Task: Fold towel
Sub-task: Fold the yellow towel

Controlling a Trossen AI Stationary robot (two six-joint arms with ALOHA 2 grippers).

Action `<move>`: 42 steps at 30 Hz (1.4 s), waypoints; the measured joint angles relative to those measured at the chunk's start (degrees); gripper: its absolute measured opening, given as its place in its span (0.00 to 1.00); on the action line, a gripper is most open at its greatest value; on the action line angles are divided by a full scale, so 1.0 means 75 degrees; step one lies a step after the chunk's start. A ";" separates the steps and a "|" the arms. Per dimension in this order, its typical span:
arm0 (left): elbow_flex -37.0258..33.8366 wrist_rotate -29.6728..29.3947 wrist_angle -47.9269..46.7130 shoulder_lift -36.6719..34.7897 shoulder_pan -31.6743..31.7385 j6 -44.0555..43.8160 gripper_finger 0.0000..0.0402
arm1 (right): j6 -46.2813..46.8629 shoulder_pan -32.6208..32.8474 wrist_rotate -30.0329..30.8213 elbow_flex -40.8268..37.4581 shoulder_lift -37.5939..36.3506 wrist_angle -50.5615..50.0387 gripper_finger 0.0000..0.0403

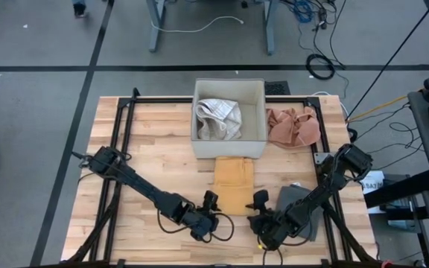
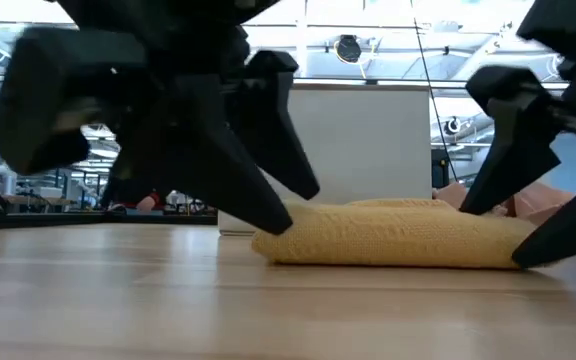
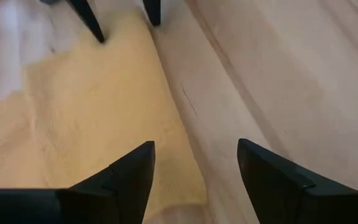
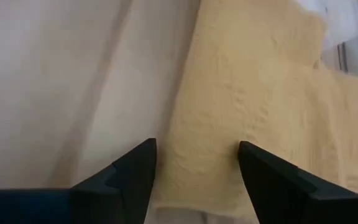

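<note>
Folded yellow towel (image 1: 233,184) is seen flat on table (image 1: 162,167), just in front of white bin (image 1: 229,112). L gripper (image 1: 211,202) and R gripper (image 1: 260,201) are spread at its near corners, nothing pinched. Fingertip contact w/ cloth can't be made out.

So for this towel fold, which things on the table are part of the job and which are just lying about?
In the job:
folded yellow knitted towel
left gripper, open
right gripper, open

Lying about:
white square fabric bin holding a pale patterned cloth
crumpled pink cloth
grey flat pad
</note>
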 joint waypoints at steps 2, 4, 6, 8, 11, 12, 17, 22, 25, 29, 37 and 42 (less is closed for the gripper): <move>0.0015 0.0016 0.0021 0.0112 0.0041 0.0008 0.59 | 0.0177 -0.0029 -0.0012 -0.0122 0.0000 0.0005 0.53; 0.0015 0.0020 0.0045 0.0281 0.0075 0.0013 0.59 | 0.0420 -0.0074 0.0006 -0.0238 -0.0001 0.0038 0.53; 0.0015 0.0017 0.0095 0.0438 0.0115 0.0027 0.59 | 0.0662 -0.0099 0.0015 -0.0343 -0.0017 0.0106 0.53; 0.0026 0.0004 0.0138 0.0510 0.0138 0.0016 0.59 | 0.0865 -0.0138 0.0005 -0.0445 -0.0028 0.0192 0.50; 0.0036 -0.0153 0.0212 0.0596 0.0180 -0.0062 0.59 | 0.1045 -0.0170 -0.0024 -0.0495 -0.0029 0.0203 0.41; 0.0036 -0.0254 0.0222 0.0602 0.0185 -0.0154 0.59 | 0.1068 -0.0181 -0.0058 -0.0498 -0.0027 0.0189 0.36; 0.0027 -0.0984 0.0186 0.0631 0.0218 -0.0402 0.56 | 0.1083 -0.0210 -0.0161 -0.0510 -0.0017 0.0120 0.08; 0.0015 -0.1258 0.0135 0.0644 0.0237 -0.0401 0.39 | 0.1131 -0.0209 -0.0254 -0.0510 -0.0017 0.0312 0.04; 0.0009 -0.1347 0.0096 0.0647 0.0196 -0.0392 0.23 | 0.1131 -0.0142 -0.0322 -0.0510 -0.0010 0.0535 0.03; 0.0056 -0.1230 0.0109 0.0647 0.0063 -0.0362 0.06 | 0.1166 -0.0051 -0.0738 -0.0446 -0.0091 0.0629 0.02; 0.1038 -0.0493 -0.0666 0.0647 -0.0431 -0.0361 0.05 | 0.1166 0.0110 -0.2327 0.0063 -0.0457 0.0661 0.02; 0.1967 -0.0243 -0.1558 0.0647 -0.0740 -0.0363 0.05 | 0.1325 0.0207 -0.3455 0.0445 -0.0565 0.0748 0.02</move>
